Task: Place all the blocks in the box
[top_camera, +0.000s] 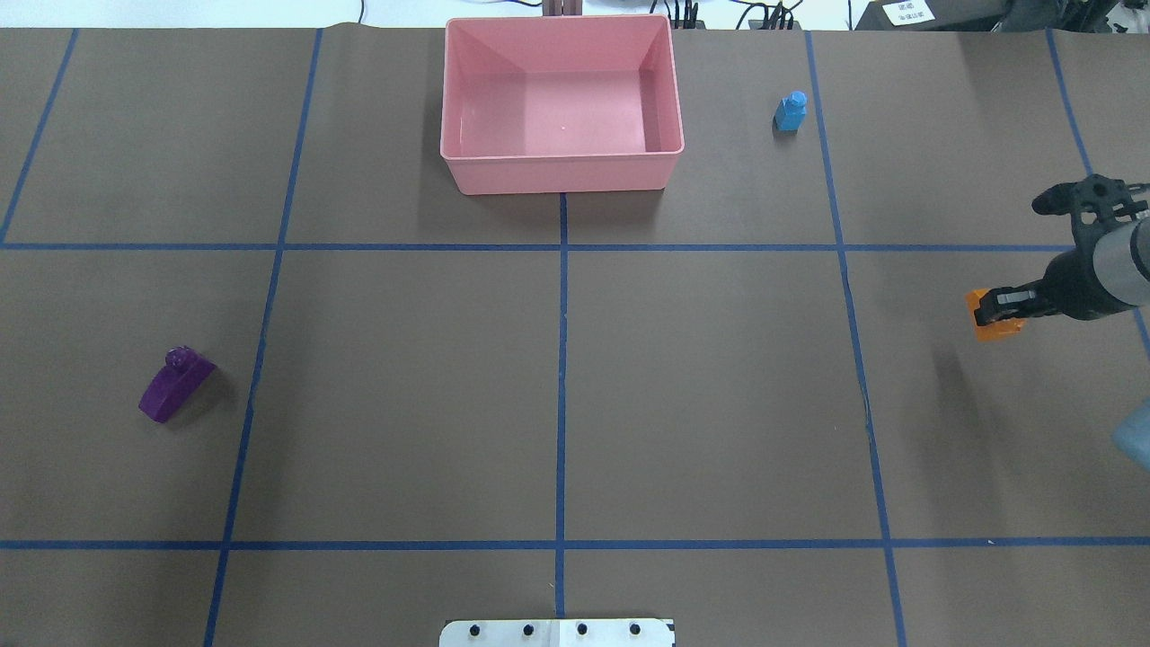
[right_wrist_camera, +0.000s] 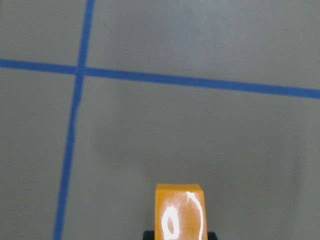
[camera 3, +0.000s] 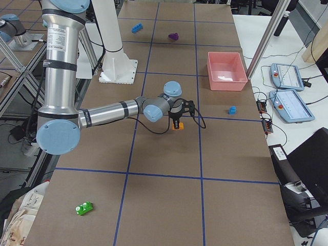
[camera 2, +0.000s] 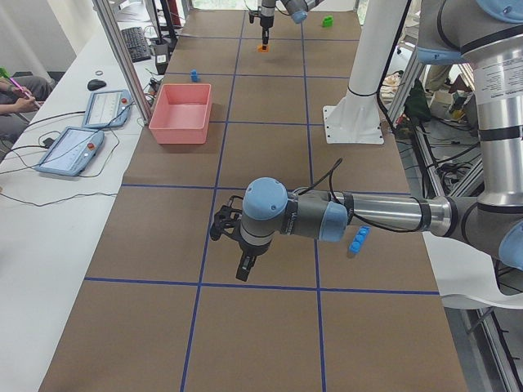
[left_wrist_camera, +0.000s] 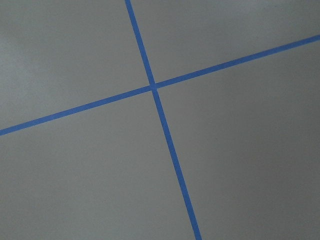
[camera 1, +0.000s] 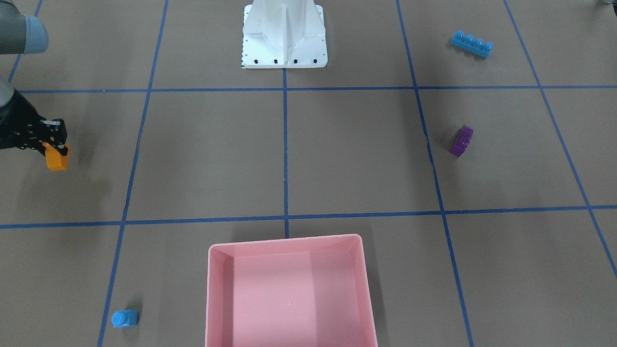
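Observation:
My right gripper (camera 1: 54, 144) is shut on the orange sloped brick (camera 1: 57, 159) and holds it just above the table, far to my right; it also shows in the overhead view (top_camera: 995, 323) and the right wrist view (right_wrist_camera: 179, 212). The pink box (top_camera: 561, 171) stands at the far middle with nothing in it. A tiny blue brick (top_camera: 791, 111) stands right of the box. The purple brick (top_camera: 175, 385) lies to my left. The long blue brick (camera 1: 472, 44) lies near my base on my left. The green brick (camera 3: 83, 208) lies far out on my right. My left gripper (camera 2: 245, 269) hovers over bare table; I cannot tell its state.
The white robot base (camera 1: 284, 43) stands at the near middle edge. Blue tape lines (top_camera: 562, 359) grid the brown table. Operator tablets (camera 3: 287, 77) lie beyond the far edge behind the box.

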You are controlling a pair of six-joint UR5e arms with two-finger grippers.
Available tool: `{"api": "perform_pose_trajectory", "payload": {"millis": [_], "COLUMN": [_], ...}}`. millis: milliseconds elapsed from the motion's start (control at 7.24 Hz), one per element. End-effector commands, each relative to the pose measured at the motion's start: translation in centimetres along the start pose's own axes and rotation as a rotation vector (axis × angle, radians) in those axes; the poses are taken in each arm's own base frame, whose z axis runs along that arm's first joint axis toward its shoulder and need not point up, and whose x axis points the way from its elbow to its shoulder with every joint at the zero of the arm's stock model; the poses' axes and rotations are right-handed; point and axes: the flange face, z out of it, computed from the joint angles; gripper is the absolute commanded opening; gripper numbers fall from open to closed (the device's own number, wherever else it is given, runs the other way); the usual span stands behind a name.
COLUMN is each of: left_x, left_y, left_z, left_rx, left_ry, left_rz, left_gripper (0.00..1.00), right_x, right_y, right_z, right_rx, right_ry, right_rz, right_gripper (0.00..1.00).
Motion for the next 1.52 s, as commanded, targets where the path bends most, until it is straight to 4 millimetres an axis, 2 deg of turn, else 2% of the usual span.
{"api": "perform_pose_trajectory", "payload": {"millis": [0, 138, 276, 552, 690, 828, 967, 1105, 1243, 1381], "left_x": [0.5, 0.7, 0.8, 0.8, 0.8, 0.8, 0.8, 0.8, 0.9, 1.0], "left_y": [-1.7, -2.2, -2.6, -2.7, -2.7, -2.7, -2.7, -2.7, -2.8, -2.8], "left_z": [-0.5, -0.6, -0.7, -0.8, -0.8, -0.8, -0.8, -0.7, -0.7, -0.6], "left_rx": [0.019, 0.024, 0.027, 0.028, 0.028, 0.028, 0.029, 0.028, 0.028, 0.026], "left_ry": [0.005, 0.004, 0.004, 0.004, 0.004, 0.004, 0.003, 0.004, 0.004, 0.007], "left_rz": [0.021, 0.027, 0.033, 0.034, 0.035, 0.035, 0.036, 0.035, 0.037, 0.040], "left_gripper": [1.00, 1.00, 1.00, 1.00, 1.00, 1.00, 1.00, 1.00, 1.00, 1.00], "right_x": [-9.7, -14.5, -18.5, -24.4, -28.8, -32.0, -33.4, -34.0, -35.3, -36.0], "right_y": [-7.9, -12.2, -16.5, -24.1, -28.3, -30.9, -32.5, -34.0, -34.4, -33.9], "right_z": [-3.0, -3.8, -4.0, -4.9, -5.4, -5.5, -4.7, -2.6, 0.1, 1.6], "right_rx": [-0.003, -0.006, -0.009, 0.002, -0.001, -0.015, -0.012, 0.000, -0.010, -0.014], "right_ry": [0.012, 0.014, 0.019, 0.020, 0.025, 0.036, 0.029, 0.010, 0.015, 0.014], "right_rz": [0.016, 0.023, 0.032, 0.068, 0.110, 0.131, 0.124, 0.106, 0.094, 0.080], "right_gripper": [0.00, 0.00, 0.00, 0.00, 0.00, 0.00, 0.00, 0.00, 0.00, 0.00]}}
